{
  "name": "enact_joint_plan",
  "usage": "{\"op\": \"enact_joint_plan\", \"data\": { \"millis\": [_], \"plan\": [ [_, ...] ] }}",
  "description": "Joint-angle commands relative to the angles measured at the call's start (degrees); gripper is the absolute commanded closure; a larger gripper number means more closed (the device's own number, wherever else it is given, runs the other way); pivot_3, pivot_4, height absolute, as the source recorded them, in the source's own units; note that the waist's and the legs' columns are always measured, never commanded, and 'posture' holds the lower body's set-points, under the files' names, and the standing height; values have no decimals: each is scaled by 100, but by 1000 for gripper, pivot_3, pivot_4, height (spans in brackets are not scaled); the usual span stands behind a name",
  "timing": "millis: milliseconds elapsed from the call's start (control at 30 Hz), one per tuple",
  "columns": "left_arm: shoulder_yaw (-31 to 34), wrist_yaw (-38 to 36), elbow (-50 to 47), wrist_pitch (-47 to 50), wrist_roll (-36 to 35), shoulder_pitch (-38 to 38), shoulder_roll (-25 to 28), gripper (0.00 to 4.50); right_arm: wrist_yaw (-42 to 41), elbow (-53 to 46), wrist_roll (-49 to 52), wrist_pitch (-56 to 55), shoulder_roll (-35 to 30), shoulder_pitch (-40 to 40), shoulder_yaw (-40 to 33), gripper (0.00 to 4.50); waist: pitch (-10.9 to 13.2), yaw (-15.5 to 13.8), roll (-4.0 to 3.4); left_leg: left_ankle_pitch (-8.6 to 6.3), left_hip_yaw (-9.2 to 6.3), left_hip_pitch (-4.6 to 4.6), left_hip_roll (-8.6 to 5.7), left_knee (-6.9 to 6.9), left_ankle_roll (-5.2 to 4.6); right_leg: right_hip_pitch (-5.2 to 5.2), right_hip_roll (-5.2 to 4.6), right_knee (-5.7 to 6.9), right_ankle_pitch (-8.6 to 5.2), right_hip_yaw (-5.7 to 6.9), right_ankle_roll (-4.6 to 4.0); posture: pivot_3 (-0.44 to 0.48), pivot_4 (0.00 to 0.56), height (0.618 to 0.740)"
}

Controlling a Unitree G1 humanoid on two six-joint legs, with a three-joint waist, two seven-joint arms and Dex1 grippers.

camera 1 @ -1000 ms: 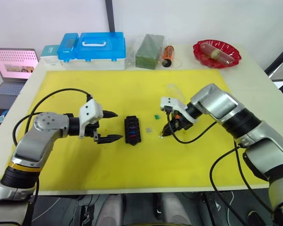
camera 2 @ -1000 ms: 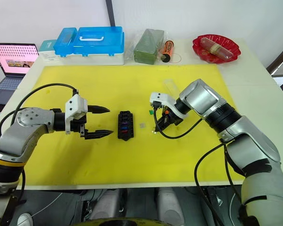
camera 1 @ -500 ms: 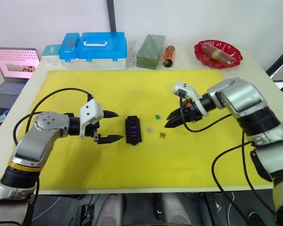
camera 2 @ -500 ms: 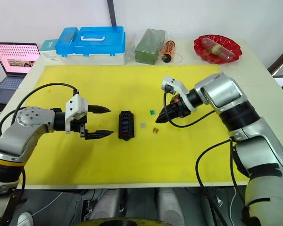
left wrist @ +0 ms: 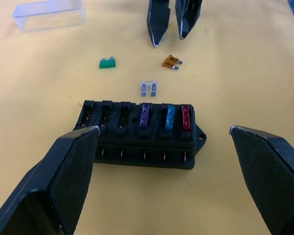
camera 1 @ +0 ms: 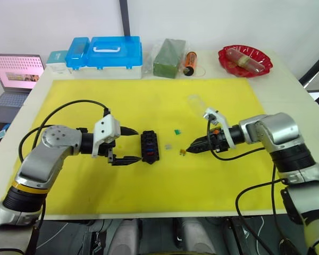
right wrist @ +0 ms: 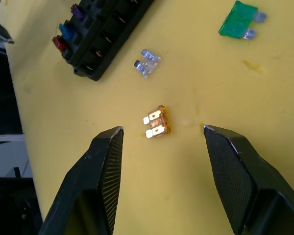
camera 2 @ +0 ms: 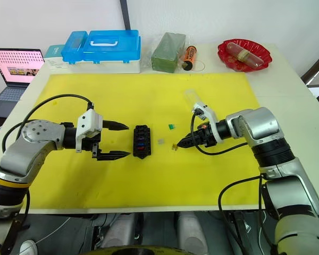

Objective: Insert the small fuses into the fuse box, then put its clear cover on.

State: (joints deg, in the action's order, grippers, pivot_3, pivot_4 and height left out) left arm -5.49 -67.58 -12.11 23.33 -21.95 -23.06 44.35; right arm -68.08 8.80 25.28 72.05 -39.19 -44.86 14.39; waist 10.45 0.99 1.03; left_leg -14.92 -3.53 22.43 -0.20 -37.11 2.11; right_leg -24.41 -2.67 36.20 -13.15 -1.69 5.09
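Both pincers spread wide and empty; fuse box between them on the yellow mat.

From the head, your left gripper (camera 1: 128, 144) gapes just beside the fuse box (camera 1: 149, 146), while the right gripper (camera 1: 190, 150) points at the orange fuse (camera 1: 183, 153). Your left wrist shows the box between its fingers (left wrist: 63, 176) (purple, blue and red fuses seated), with the green fuse (left wrist: 107, 63), grey fuse (left wrist: 148, 88) and clear cover (left wrist: 49, 14) beyond. Your right wrist shows the orange fuse lying untouched between its splayed fingers (right wrist: 100, 171).

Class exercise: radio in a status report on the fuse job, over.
Both grippers open: left gripper flanks the fuse box, right gripper over the orange fuse. Three fuses seated, three loose on the mat. Nothing in the way.
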Motion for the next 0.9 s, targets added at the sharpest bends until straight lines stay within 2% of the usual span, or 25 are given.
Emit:
{"op": "enact_joint_plan", "data": {
  "millis": [33,900],
  "plan": [
    [49,-7,-177,1,-43,-131,33,0,86,-60,192,31,38,44,-149,1732,0,-6,0,0,0,0,0,0,0,0,0,0,0,0,0,0,150,740],
    [91,24,-71,-4,-14,-128,24,0,567,-124,715,302,186,242,-224,1732,-1,-1,1,0,-1,0,0,0,0,1,1,0,0,0,0,0,150,740]
  ]
}}
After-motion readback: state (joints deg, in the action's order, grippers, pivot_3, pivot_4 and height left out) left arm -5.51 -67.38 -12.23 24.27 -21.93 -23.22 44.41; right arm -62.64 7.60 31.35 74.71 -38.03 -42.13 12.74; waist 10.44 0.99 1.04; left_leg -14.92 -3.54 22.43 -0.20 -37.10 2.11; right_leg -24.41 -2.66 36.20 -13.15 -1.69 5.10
